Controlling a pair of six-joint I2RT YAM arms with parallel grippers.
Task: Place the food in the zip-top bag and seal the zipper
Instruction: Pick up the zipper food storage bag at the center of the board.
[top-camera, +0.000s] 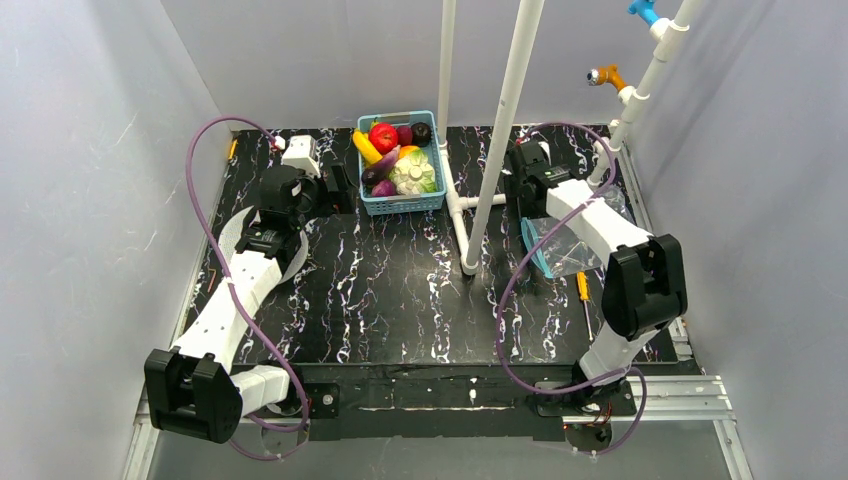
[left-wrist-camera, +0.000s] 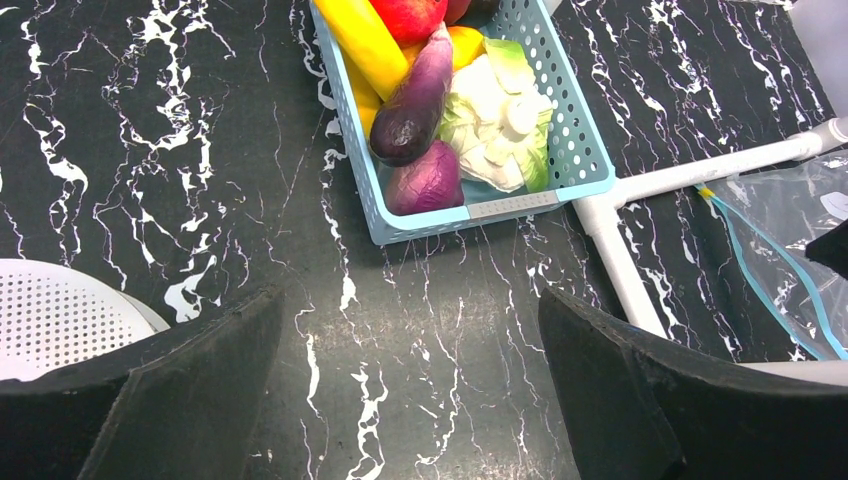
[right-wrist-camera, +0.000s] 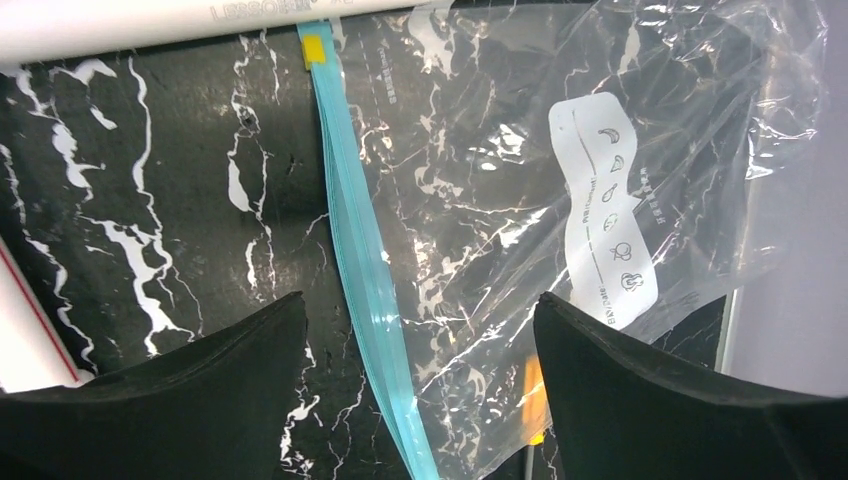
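Observation:
The food lies in a light-blue mesh basket (top-camera: 405, 207) at the back: a yellow banana (top-camera: 366, 147) (left-wrist-camera: 365, 40), a red apple (top-camera: 383, 136) (left-wrist-camera: 408, 15), a purple eggplant (top-camera: 382, 165) (left-wrist-camera: 415, 95) and a round purple piece (left-wrist-camera: 425, 180). The clear zip-top bag (top-camera: 575, 245) (right-wrist-camera: 500, 200) lies flat and empty on the right of the table, its teal zipper (top-camera: 534, 250) (right-wrist-camera: 360, 250) along the left edge. My left gripper (top-camera: 338, 188) (left-wrist-camera: 410, 380) is open and empty, left of the basket. My right gripper (top-camera: 528, 190) (right-wrist-camera: 420, 380) is open and empty above the bag's mouth.
A white-green cabbage (left-wrist-camera: 495, 125) shares the basket (left-wrist-camera: 510, 203). A white PVC pipe frame (top-camera: 480, 200) (left-wrist-camera: 620, 260) (right-wrist-camera: 200, 20) stands between basket and bag. An orange screwdriver (top-camera: 583, 290) (right-wrist-camera: 533, 385) lies partly under the bag. A white perforated disc (left-wrist-camera: 60, 320) lies under my left arm.

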